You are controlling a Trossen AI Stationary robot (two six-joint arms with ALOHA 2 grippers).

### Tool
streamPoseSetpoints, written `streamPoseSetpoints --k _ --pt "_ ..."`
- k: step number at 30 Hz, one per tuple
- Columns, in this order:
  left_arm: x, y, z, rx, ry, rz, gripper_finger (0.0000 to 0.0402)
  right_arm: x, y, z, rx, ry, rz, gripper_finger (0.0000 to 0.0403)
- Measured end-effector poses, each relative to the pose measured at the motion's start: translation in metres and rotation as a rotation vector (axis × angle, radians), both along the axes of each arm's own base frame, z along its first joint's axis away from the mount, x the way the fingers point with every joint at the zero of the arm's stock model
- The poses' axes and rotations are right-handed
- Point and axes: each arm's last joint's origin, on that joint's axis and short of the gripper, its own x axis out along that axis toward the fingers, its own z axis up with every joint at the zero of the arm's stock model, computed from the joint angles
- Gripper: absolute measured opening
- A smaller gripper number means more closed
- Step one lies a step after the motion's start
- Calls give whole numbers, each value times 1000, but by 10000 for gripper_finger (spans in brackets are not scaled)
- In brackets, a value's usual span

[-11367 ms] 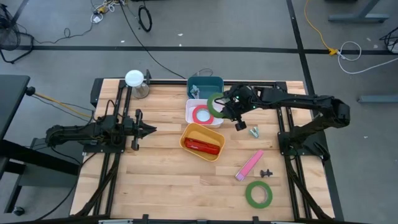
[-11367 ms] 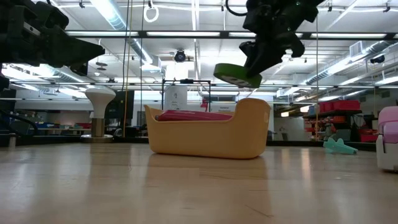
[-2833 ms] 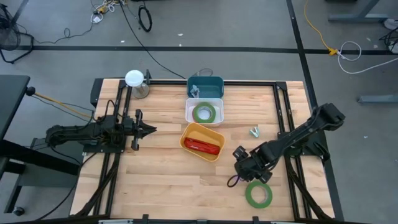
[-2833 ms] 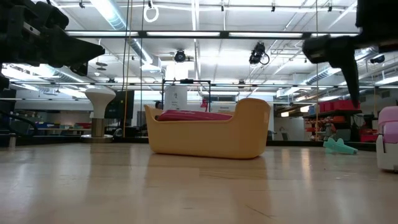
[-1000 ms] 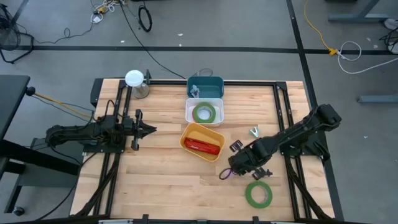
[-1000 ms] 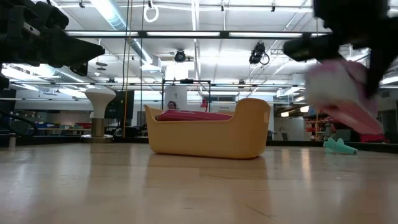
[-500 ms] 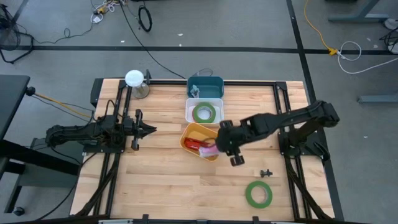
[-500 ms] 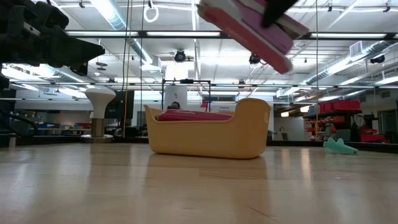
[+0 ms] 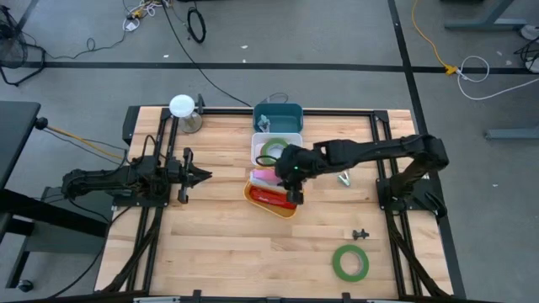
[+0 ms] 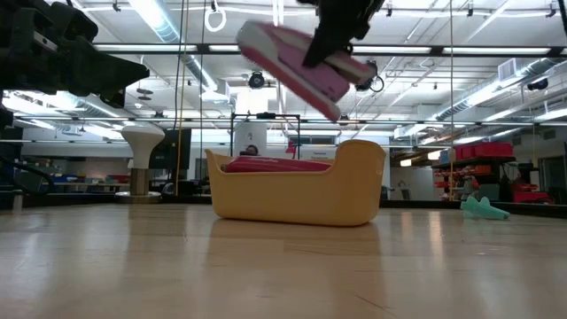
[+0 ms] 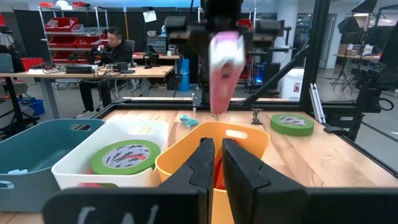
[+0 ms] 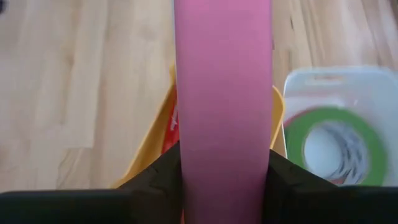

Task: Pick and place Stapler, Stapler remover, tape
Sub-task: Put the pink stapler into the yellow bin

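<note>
Pink stapler (image 10: pixel 297 60): clamped between the fingers of the right gripper (image 9: pixel 292 178), held tilted in the air above the yellow bin (image 9: pixel 253 192) near the middle of the table (image 9: pixel 219 244); seen lengthwise in the right wrist view (image 12: pixel 222 93), with the dark fingers (image 12: pixel 163 171) pressed against its two sides; in the left wrist view (image 11: pixel 225 68) it hangs over the far rim of the bin.
Red stapler (image 9: pixel 271 197): lying inside the yellow bin.
Green tape, first roll (image 9: pixel 271 151): flat in the white bin (image 9: pixel 257 156), just beyond the yellow bin toward the table's far edge; a red roll (image 11: pixel 93 184) shows under it in the left wrist view.
Green tape, second roll (image 9: pixel 349 263): flat on the bare wood near the table's near right corner.
Teal bin (image 9: pixel 290 114): against the far edge, touching the white bin.
Small teal item (image 9: pixel 344 178): on the wood toward the right edge, apart from the bins; too small to identify.
Small black item (image 9: pixel 360 233): on the wood between that and the second green roll.
Left gripper (image 9: pixel 200 175): waiting over the left side of the table, fingers closed together on nothing, pointing toward the bins.
Person: seated at a desk in the room beyond the table, left wrist view only.
</note>
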Motion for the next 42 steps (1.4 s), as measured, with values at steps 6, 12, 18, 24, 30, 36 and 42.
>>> streamPoseSetpoints --k 6,12,18,24,30,36,42 --pt "0 0 0 0 0 0 37 11 -12 -25 23 96 -68 140" --pt "0 0 0 0 0 0 37 9 -14 -38 38 198 -59 143" --pt "0 0 0 0 0 0 37 9 -12 -40 77 206 -75 139" --pt "0 0 0 0 0 0 37 7 -12 -41 106 230 -126 146" --pt "0 0 0 0 0 1 37 9 -11 -56 122 273 -156 145" --pt "0 0 0 0 1 0 37 6 -10 -67 129 288 -182 144" --pt "0 0 0 0 0 0 37 6 -10 -67 128 286 -181 146"
